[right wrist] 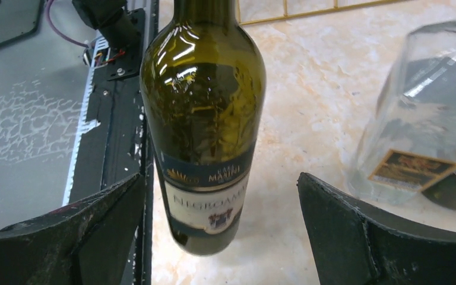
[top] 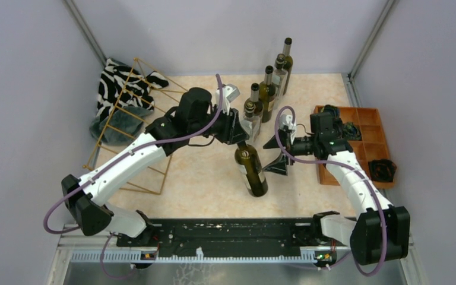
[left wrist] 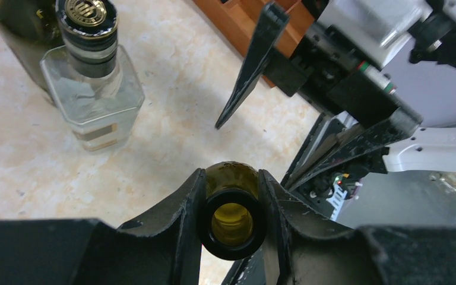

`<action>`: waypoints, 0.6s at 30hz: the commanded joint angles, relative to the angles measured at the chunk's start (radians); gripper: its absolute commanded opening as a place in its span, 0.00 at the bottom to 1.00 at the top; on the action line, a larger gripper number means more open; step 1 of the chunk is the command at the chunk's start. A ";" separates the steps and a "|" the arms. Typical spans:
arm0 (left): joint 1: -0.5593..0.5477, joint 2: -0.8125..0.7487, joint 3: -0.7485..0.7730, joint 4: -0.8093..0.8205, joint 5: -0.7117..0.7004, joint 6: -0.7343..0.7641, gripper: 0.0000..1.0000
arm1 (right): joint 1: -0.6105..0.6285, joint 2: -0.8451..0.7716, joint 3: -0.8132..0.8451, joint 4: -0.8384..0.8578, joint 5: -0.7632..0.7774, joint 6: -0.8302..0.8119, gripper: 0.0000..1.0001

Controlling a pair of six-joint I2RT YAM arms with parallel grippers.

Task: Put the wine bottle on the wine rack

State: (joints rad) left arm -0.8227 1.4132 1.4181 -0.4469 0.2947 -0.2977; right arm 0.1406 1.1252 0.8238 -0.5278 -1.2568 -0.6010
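Rail [top: 231,237] on near edge carries both arm bases | rack [top: 119,113] by far-left corner, no bottle seen in it | left gripper [left wrist: 231,196] clamped on neck of bottle [top: 251,170], tilted mid-worktop | right gripper [top: 275,155] spread wide flanking bottle body, not touching | step: carry | next: close right gripper on bottle body

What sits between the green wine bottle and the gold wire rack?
Nothing but the left arm. The dark green glass wine bottle, its neck in the left tool, faces the gold wire rack; only the left arm spans that gap.
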 commanded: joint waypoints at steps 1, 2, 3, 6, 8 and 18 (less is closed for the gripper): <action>0.003 -0.062 -0.004 0.210 0.085 -0.086 0.00 | 0.075 0.011 -0.020 0.085 -0.015 0.010 0.98; 0.003 -0.066 -0.010 0.223 0.090 -0.095 0.00 | 0.093 0.016 -0.023 0.093 0.000 0.015 0.98; 0.003 -0.069 -0.016 0.234 0.093 -0.101 0.00 | 0.110 0.023 -0.023 0.106 0.010 0.028 0.98; 0.003 -0.077 -0.036 0.251 0.078 -0.110 0.00 | 0.143 0.038 -0.025 0.138 0.011 0.066 0.98; 0.003 -0.086 -0.055 0.266 0.062 -0.113 0.00 | 0.160 0.041 -0.036 0.173 -0.004 0.107 0.98; 0.002 -0.174 -0.186 0.479 0.038 -0.156 0.00 | 0.254 0.079 -0.068 0.321 0.045 0.248 0.87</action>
State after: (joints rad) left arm -0.8227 1.3136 1.2449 -0.1974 0.3244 -0.3889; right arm 0.3614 1.1961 0.7574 -0.2981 -1.2098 -0.3977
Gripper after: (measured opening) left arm 0.412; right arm 0.900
